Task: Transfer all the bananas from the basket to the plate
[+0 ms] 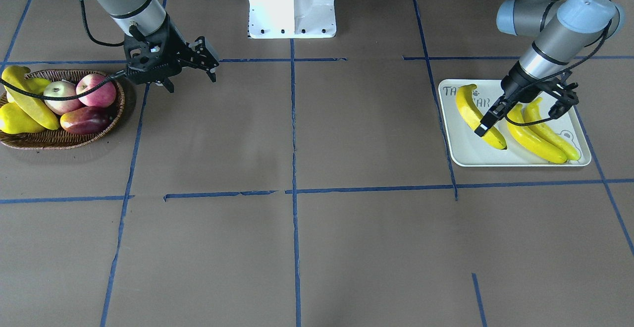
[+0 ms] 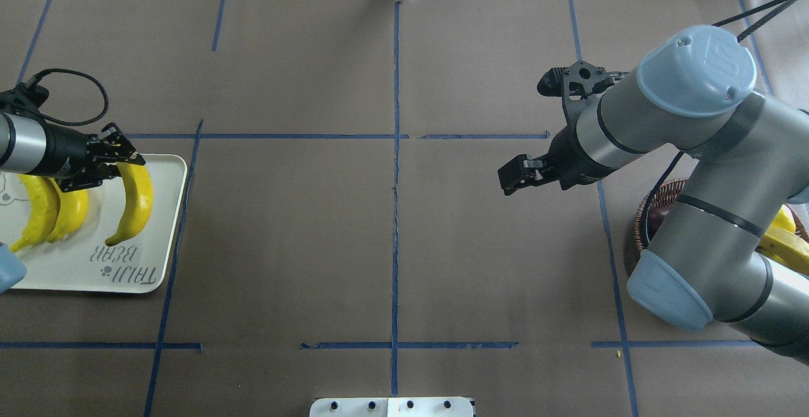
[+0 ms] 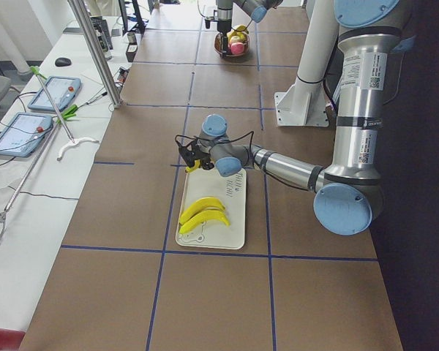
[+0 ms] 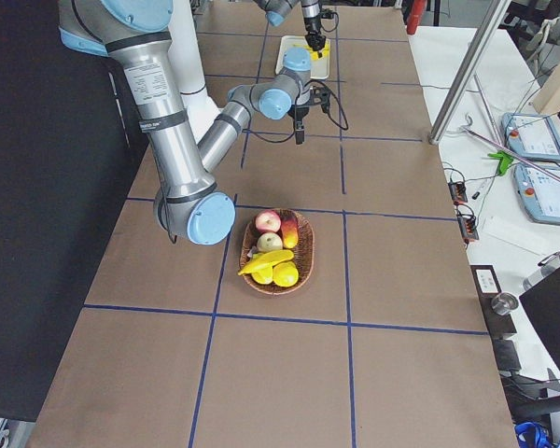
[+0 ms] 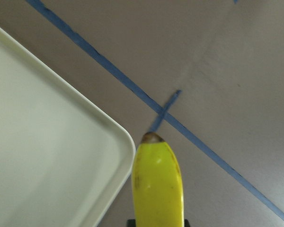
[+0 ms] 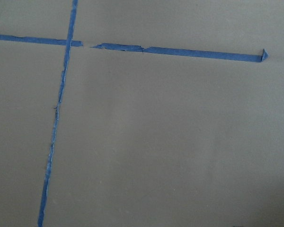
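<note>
The front camera looks steeply down over the counter [image 1: 346, 247] toward the robot's base [image 1: 292, 5] at top centre; the overhead one faces the opposite way. Both show the plate [image 1: 465, 143]. 2 side cameras look along the counter from its ends, high and far. The wrist cameras sit close: left over the plate's corner and a banana [image 5: 158, 184], right over tape [image 6: 61, 118].

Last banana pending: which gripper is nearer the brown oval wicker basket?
Right. The right gripper is beside the basket; the left gripper is far across, over the white rectangular tray.
</note>
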Available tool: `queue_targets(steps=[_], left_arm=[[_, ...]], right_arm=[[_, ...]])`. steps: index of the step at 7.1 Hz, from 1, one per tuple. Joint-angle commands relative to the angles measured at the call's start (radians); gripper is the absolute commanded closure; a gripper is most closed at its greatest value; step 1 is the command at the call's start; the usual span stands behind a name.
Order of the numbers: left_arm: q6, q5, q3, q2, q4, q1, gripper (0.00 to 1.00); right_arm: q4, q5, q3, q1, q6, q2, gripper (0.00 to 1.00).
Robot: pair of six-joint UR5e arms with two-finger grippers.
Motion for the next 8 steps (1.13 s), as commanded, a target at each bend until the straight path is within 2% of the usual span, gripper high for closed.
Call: queue_targets(steps=[1,4,5,7,8], left_arm=[[0.02,0.014,0.022,0.047,0.024,-0.015,0.95],[0.023,0.083,0.068,0.047,0.039,-0.01,0.94],[0.023,0.103,0.078,0.047,0.041,-0.004,0.87],[0.099,0.104,0.082,0.041,0.041,-0.009,0.01],[0.124,0.094,0.066,0.046,0.034,-0.015,0.0]], right_arm=[[-0.008,0.0,0.005,0.001,-0.005,-0.01,0.0],[-0.007,0.0,0.011,-0.001,-0.005,-0.013,0.0],[-0.007,0.0,0.011,-0.001,-0.005,-0.013,0.0],[-0.007,0.0,0.011,-0.003,-0.003,-0.014,0.0],[-0.007,0.0,0.012,-0.003,-0.005,-0.014,0.0]])
